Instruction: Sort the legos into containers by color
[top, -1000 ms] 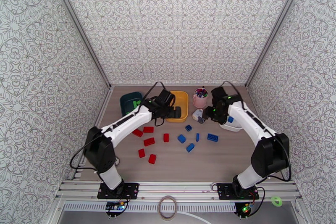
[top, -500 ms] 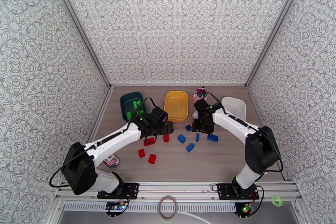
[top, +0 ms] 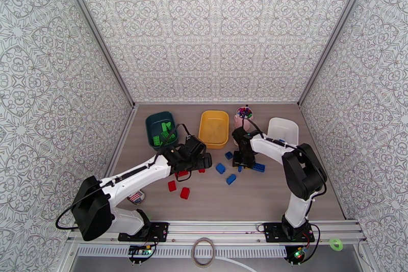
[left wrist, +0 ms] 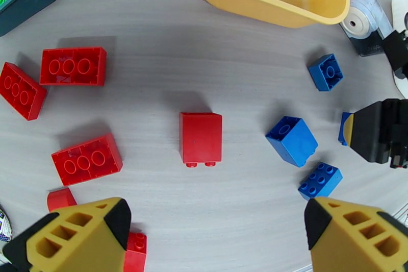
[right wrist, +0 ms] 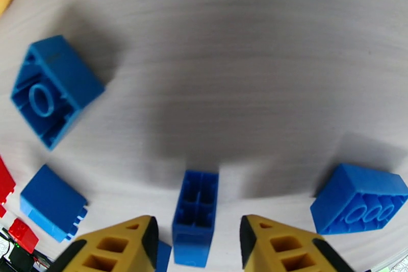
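Table (top: 306, 186): wood grain, with the legos loose across the middle.

Left gripper (left wrist: 214, 212): jaws wide apart, nothing between them. Hangs over the red scatter. Just ahead of the fingertips, a red brick (left wrist: 200, 138) on its side, smooth face toward the camera. Left of it, three more red bricks (left wrist: 73, 66), hollow undersides up, two of them touching or nearly so.

Right gripper (right wrist: 198, 224): jaws apart, straddling a narrow blue brick (right wrist: 196, 206) with its hollow underside showing. A strip of table visible on each side of it, so no contact seen at the pads. Around it, other blue bricks (right wrist: 357, 199): one off to the right on its side, two to the left, all apart.

Containers along the far side:
- Teal tub (top: 150, 124), far left, with green bricks (top: 162, 130) inside.
- Yellow tub (top: 214, 132), centre.
- White tub (top: 283, 130), right.

Pink cup (top: 244, 115) of pens, between the yellow and white tubs.

Striped packet (top: 135, 196), near the front, partly tucked behind the left arm.
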Available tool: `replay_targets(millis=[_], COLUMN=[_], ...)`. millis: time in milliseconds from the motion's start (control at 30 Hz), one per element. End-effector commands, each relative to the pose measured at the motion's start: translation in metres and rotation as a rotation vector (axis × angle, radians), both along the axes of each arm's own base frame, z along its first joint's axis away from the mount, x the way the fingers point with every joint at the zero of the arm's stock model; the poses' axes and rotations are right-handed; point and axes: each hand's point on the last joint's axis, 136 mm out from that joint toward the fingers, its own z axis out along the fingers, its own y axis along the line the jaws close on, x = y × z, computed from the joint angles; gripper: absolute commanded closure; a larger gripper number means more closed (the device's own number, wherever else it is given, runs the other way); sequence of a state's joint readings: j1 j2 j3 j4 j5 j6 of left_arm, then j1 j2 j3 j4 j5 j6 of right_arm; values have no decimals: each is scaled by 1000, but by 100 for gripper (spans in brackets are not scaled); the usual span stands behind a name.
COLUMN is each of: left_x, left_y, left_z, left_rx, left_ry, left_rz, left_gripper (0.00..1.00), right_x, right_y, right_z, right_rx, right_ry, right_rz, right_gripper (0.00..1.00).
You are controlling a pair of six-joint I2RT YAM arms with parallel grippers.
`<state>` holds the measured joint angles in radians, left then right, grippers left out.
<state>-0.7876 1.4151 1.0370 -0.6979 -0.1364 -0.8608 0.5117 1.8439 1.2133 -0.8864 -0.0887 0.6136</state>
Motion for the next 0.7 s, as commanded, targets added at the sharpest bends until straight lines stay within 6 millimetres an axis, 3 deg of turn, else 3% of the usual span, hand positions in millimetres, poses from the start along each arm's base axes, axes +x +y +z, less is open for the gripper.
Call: replay_targets(millis=[0,333,467,667], left_x=[10,24,34,48], left_y=[-9,-34,-53,-83], left_z=[9,9,13,24], left_rx=[-13,-41,-86,-117], left_ry=[-29,-16,-19,-37], left_rz=[-4,-82,-143,-253], left_gripper=[5,5,4,1], right_x=[-2,-3,-1,9], right_y=[-1,-4,-5,-13], right_z=[-13,-9,9,43], right_rx=[-23,-28,-21,10], right_ry=[12,-3,-39,-106], right_rz=[-6,-16,-21,-58], right_gripper=[56,78,85,86])
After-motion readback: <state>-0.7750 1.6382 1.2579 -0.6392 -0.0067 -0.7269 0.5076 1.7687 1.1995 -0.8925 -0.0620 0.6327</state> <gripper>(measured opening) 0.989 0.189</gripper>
